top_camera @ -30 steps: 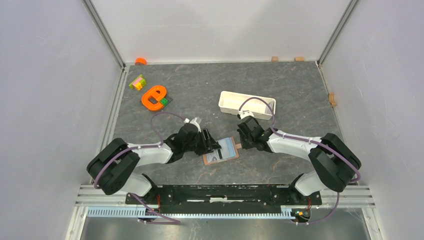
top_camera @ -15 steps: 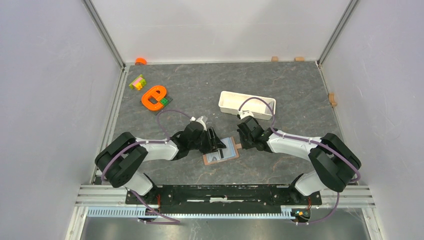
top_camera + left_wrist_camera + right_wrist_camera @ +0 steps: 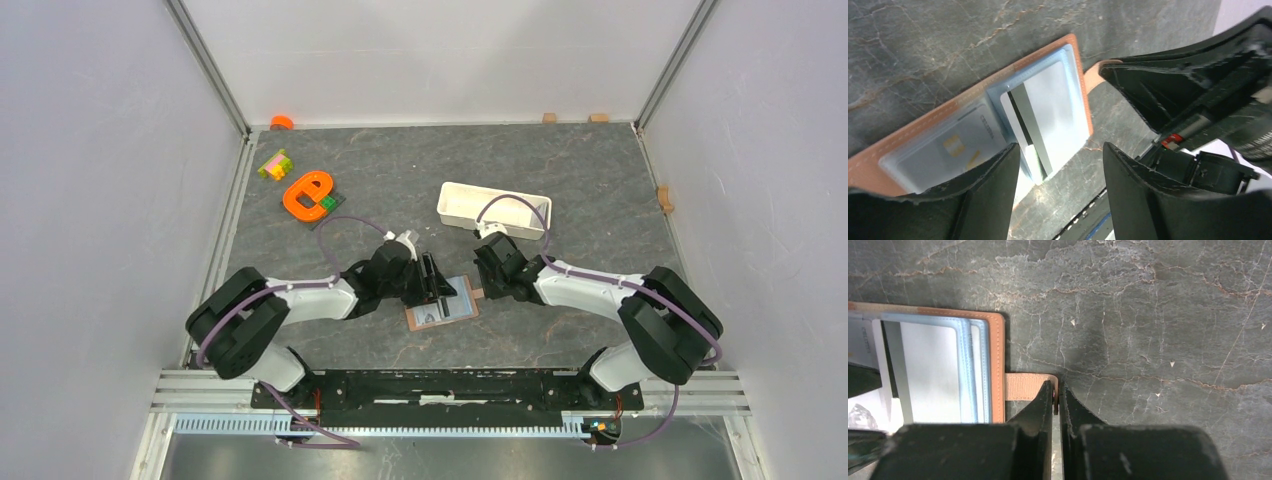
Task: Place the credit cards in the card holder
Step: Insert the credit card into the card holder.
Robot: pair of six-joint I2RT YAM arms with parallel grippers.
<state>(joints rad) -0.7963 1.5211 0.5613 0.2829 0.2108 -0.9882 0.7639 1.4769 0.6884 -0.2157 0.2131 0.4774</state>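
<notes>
The brown card holder (image 3: 425, 319) lies open on the table between my arms. In the left wrist view a pale card with a dark stripe (image 3: 1040, 112) sits in its right clear pocket, its lower end sticking out past the holder's edge. A second pale card with a gold chip (image 3: 955, 147) lies in the left pocket. My left gripper (image 3: 436, 279) hovers open and empty over the striped card's lower end (image 3: 1060, 150). My right gripper (image 3: 487, 284) is shut on the holder's flap strap (image 3: 1023, 386) at its right side (image 3: 1055, 390).
A long white tray (image 3: 493, 208) stands behind the right gripper. An orange toy (image 3: 308, 194) and a coloured block (image 3: 273, 164) lie at the back left. Small wooden blocks (image 3: 549, 117) sit along the back and right edges.
My left gripper has moved right, from beside the holder's left edge to over it. The right gripper has kept its grip on the strap and has not moved.
</notes>
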